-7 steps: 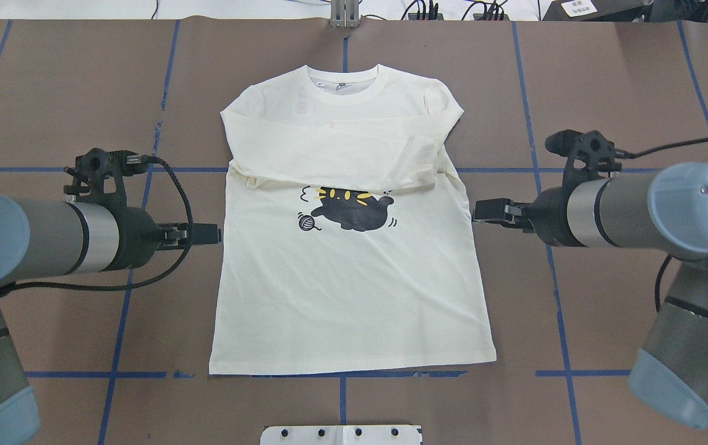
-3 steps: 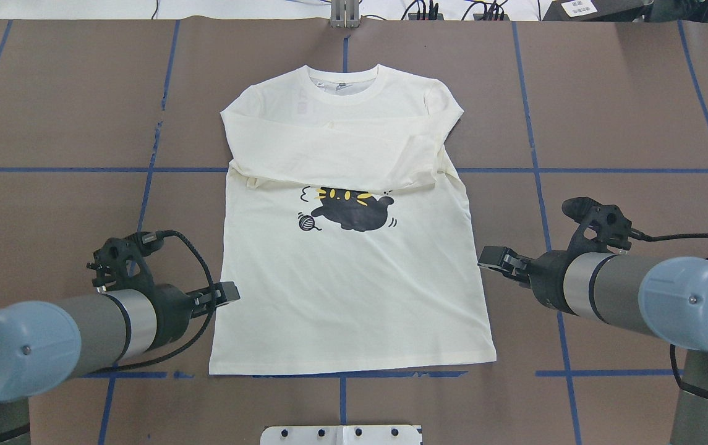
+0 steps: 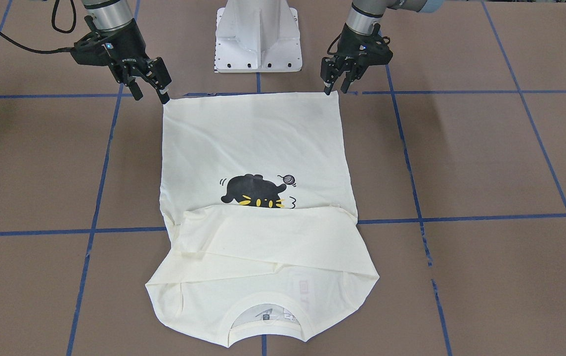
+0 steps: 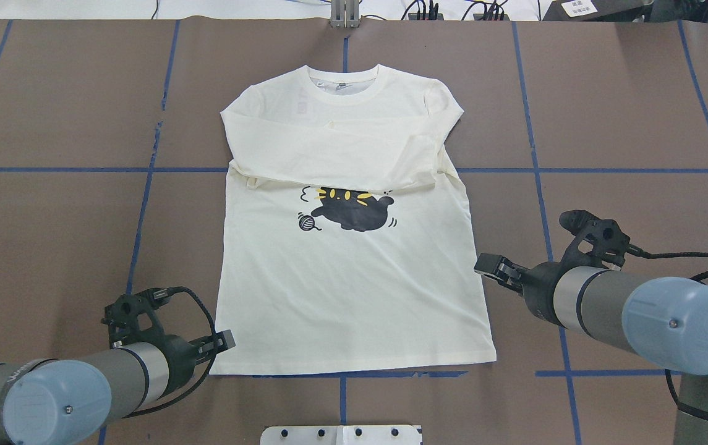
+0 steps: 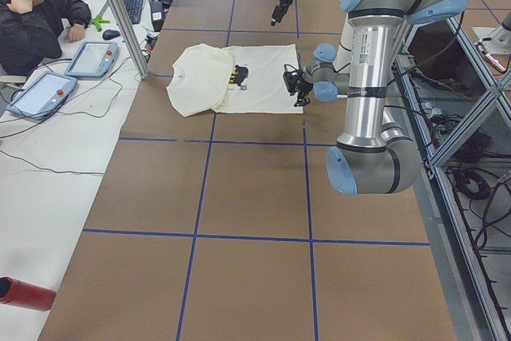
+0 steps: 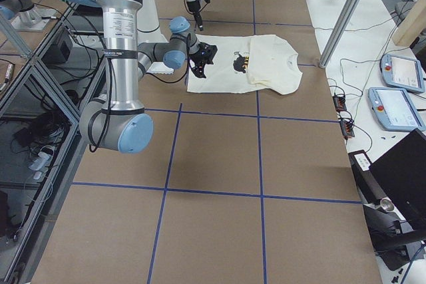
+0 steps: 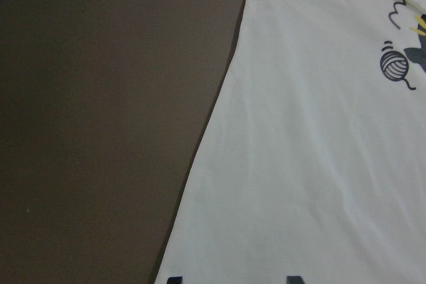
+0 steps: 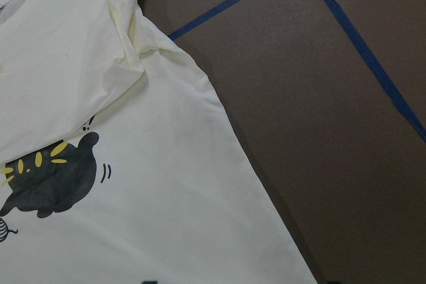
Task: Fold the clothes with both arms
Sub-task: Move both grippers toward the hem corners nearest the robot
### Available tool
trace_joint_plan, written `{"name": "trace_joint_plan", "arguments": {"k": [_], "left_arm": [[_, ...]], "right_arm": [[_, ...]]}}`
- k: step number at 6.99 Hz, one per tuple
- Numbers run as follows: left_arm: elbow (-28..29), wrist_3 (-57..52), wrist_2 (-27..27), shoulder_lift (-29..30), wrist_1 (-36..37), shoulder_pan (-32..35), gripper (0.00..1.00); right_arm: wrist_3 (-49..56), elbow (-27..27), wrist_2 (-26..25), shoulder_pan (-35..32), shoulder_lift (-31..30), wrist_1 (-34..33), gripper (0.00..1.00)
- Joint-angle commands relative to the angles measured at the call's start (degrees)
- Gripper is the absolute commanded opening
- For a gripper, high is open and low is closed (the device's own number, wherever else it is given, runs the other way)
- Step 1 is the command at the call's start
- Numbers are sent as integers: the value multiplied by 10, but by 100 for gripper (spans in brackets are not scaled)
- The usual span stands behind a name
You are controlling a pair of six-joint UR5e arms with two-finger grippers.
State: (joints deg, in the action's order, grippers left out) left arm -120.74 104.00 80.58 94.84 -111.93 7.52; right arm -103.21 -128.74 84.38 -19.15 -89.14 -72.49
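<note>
Left pincer (image 4: 222, 341): jaws parted, empty, at the left hem corner of the T-shirt (image 4: 354, 296); contact cannot be told. T-shirt lies flat mid-tabletop (image 4: 51, 93), cat print up, sleeves folded across the chest. Right pincer (image 4: 491, 266): jaws parted, empty, just beside the shirt's right edge. Tabletop is brown with blue tape lines (image 4: 81, 169). A person (image 5: 32, 13) sits at a side desk.

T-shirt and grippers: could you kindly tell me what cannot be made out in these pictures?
Cat print: partly covered by the folded sleeves, overhead and front-facing views.
Neck label: too small to read in any view.
Left gripper: almost wholly cut off by the left wrist view's bottom edge.
Right gripper: whether it touches the T-shirt's hem corner is too small to tell, front-facing view.
</note>
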Motion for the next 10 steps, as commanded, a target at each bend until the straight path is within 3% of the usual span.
{"name": "trace_joint_plan", "arguments": {"k": [1, 10], "left_arm": [[15, -2, 0, -1, 1, -11, 60], [38, -1, 0, 5, 1, -26, 51]], "right_arm": [[4, 0, -20, 10, 0, 0, 100], [3, 1, -26, 13, 0, 0, 100]]}}
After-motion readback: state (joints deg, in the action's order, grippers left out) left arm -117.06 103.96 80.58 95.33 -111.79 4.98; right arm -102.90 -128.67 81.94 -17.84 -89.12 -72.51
